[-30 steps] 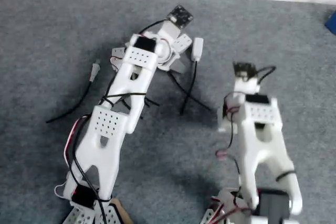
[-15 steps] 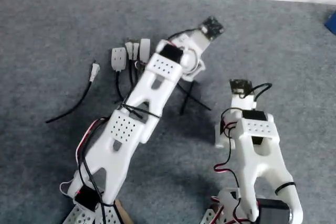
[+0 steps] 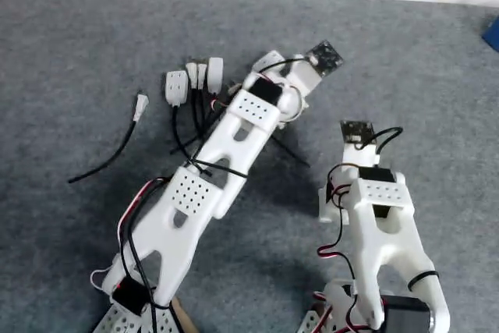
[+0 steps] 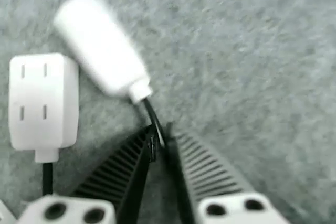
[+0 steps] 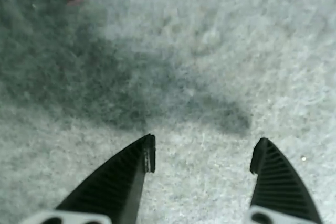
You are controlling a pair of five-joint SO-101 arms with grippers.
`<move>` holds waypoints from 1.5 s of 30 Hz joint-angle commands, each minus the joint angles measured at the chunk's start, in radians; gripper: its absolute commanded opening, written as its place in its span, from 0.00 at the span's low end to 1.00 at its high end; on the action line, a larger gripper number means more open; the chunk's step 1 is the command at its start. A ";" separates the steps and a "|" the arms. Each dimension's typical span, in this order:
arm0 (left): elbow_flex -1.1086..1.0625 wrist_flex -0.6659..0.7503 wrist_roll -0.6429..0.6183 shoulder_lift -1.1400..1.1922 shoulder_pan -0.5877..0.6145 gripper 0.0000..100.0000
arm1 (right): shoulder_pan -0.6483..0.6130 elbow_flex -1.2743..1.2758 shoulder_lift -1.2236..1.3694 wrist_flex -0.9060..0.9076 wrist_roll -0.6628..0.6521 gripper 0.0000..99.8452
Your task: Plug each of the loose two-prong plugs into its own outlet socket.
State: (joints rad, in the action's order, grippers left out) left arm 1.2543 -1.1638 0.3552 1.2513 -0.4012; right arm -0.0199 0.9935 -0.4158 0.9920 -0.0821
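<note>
Two ribbed black fingers of my left end effector [image 4: 160, 142] were pinched shut on a thin black cord [image 4: 149, 109], right behind its smooth, rounded white outlet socket. Beside that socket lay a boxy white outlet socket [image 4: 43, 100] with a slotted face. My right end effector [image 5: 202, 156] hung spread wide above the fuzzy grey worktop [image 5: 210, 51]. Since a second earlier, my left arm had swung rightward, uncovering that socket.

smooth white plastic outlet sockets [image 4: 43, 100], on rough, seemingly fibrous matt carpet [image 4: 252, 51].
</note>
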 commanded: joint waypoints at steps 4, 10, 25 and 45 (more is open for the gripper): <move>0.208 -0.319 -0.002 -0.093 -0.022 0.00 | 0.013 -0.008 -0.027 -0.019 -0.011 0.29; 0.344 -0.628 -0.008 -0.229 -0.093 0.00 | 0.044 -0.010 -0.021 -0.024 -0.011 0.29; -0.297 -0.624 0.038 -0.998 -0.016 0.00 | 0.079 -0.004 -0.016 -0.088 -0.005 0.29; -1.751 -0.456 0.466 -1.552 -0.064 0.00 | 0.074 -0.001 -0.016 -0.088 -0.008 0.29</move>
State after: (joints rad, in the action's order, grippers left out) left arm -0.3353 -1.7453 0.7910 -0.2585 -0.4933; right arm 0.0476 0.9950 -0.4158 0.9198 -0.0821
